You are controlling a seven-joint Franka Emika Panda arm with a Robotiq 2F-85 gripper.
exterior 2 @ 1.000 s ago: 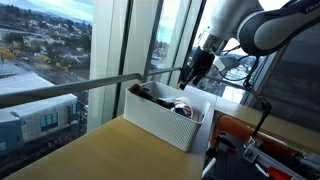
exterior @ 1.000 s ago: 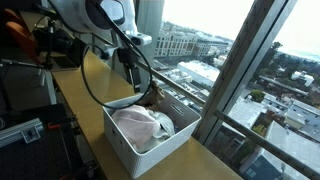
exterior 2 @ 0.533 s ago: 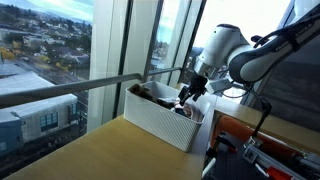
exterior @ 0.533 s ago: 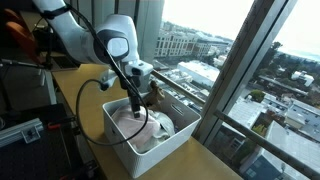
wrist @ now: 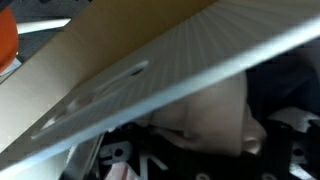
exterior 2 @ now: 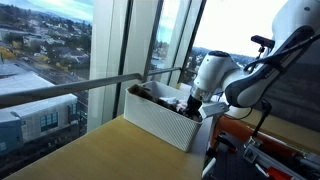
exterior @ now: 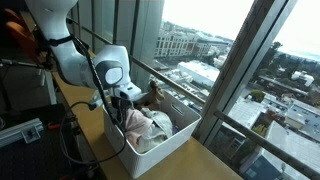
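A white plastic bin (exterior: pixel 152 156) stands on the wooden table by the window; it also shows in an exterior view (exterior 2: pixel 160 122). It holds a pale pinkish-white cloth (exterior: pixel 150 128) and a brown item (exterior: pixel 153 95) at its window end. My gripper (exterior: pixel 124 113) is lowered into the bin at the end away from the window, its tips down among the contents (exterior 2: pixel 193 106). In the wrist view the bin's white wall (wrist: pixel 150 70) crosses diagonally and the pale cloth (wrist: pixel 210 115) lies beyond the bin's rim. The fingers are dark and blurred, but they are still wide open.
The wooden table (exterior 2: pixel 100 150) runs along the window glass and its metal rail (exterior 2: pixel 60 88). Equipment and cables stand on the room side (exterior: pixel 25 130). An orange object (wrist: pixel 6 40) shows at the wrist view's edge.
The arm has come down: the gripper was high above the bin one second ago and is now low inside the bin, at the cloth.
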